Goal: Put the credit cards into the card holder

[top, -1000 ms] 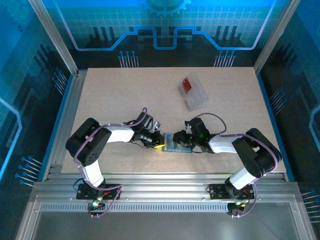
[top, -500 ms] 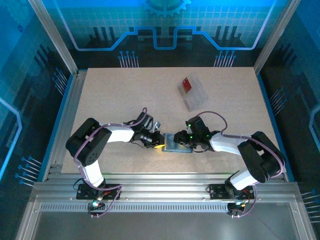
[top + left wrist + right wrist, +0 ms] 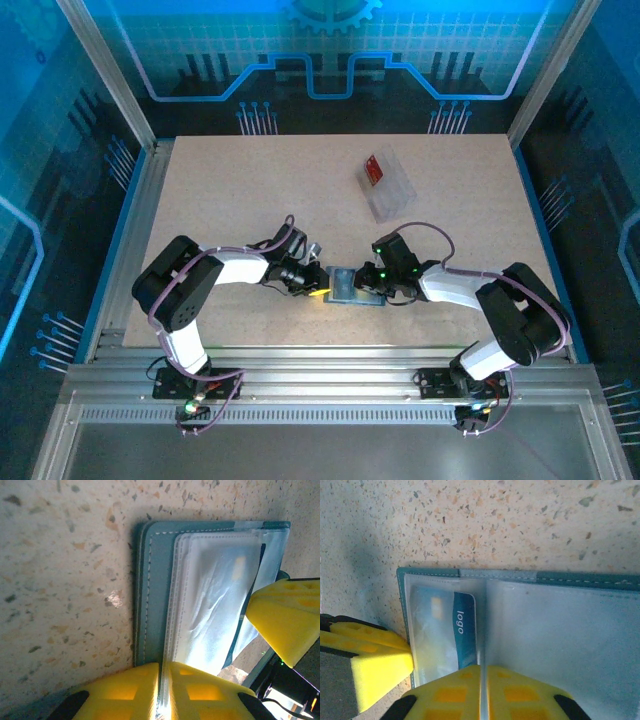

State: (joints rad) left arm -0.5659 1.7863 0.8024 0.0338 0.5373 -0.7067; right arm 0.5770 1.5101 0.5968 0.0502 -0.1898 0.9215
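Left side: my left pincer (image 3: 161,700) is clenched on the near edge of the wallet (image 3: 154,580), with a thin clear sleeve nipped between the pads. The wallet lies open and flat on the table (image 3: 250,190), between my two arms.

Middle: the blue card (image 3: 462,630) sits inside the left clear pocket, its "logo" stripe showing through the plastic. Judged as seated, or nearly so.

Right of middle: my right pincer (image 3: 482,695) is also clenched, pads together where the sleeve's centre seam runs in; it looks pinched on that seam.

At the back, just right of the middle: the red card (image 3: 377,168) lies in the tray (image 3: 392,200), well apart from the wallet. Not yet loaded.

Risks:
- Both pincers pulling apart could tear or crease the sleeve, which is already rippled.
- Lifting by the sleeve could tip the blue card out of the pocket mouth.
- Letting go on the left could let the wallet fold shut before the red card arrives.
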